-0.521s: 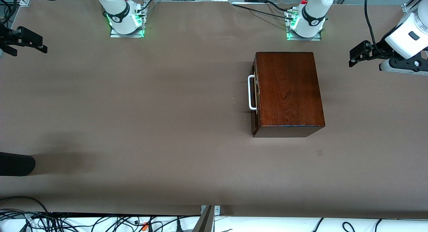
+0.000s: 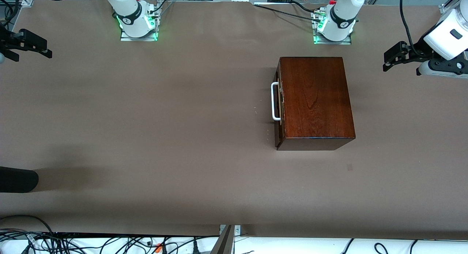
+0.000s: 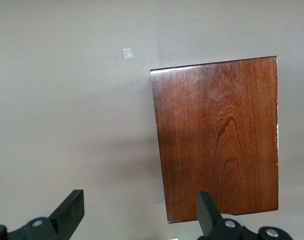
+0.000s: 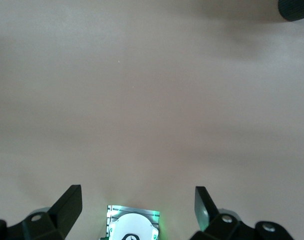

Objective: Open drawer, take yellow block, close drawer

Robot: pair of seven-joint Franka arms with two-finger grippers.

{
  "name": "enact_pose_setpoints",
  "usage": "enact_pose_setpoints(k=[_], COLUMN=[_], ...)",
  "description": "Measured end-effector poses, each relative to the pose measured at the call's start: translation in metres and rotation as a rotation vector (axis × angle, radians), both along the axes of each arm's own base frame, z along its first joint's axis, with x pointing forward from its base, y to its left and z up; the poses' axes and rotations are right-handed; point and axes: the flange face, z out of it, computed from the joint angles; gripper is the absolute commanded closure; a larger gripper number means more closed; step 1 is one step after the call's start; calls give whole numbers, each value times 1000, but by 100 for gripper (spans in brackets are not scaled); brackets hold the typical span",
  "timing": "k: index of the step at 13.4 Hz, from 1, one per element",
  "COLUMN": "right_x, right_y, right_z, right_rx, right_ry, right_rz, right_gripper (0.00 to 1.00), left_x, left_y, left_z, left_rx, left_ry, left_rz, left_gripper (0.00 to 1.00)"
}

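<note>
On the table (image 2: 182, 137), the drawer (image 2: 278, 104) sits closed, contents hidden.

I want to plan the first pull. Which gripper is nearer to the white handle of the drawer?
Left. The left gripper hangs open past the wooden box at the left arm's end, while the right gripper, open too, is at the right arm's end, far from the handle.

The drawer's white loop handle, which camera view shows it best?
The front view. There the white loop handle shows whole on the drawer front, which faces the right arm's end of the table. The left wrist view shows only the wooden box top, no handle. The right wrist view shows mostly bare table.
</note>
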Motion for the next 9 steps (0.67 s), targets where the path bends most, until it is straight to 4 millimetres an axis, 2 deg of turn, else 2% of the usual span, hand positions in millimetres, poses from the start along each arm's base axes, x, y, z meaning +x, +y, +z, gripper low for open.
enact_pose_setpoints(k=[5,7,9], right_x=[0,0,0], right_y=[3,3,4], right_z=[0,0,0], right_rx=[0,0,0], right_ry=[0,-1,-1], right_rz=[6,6,7], right_gripper=[0,0,0], left_x=[-1,-3,-9], left_y=[-8,-27,-62], left_z=[1,2,3], left_rx=[-6,-6,-3], left_ry=[-1,-4,-9], left_rz=[-13,-47,-69], left_gripper=[0,0,0])
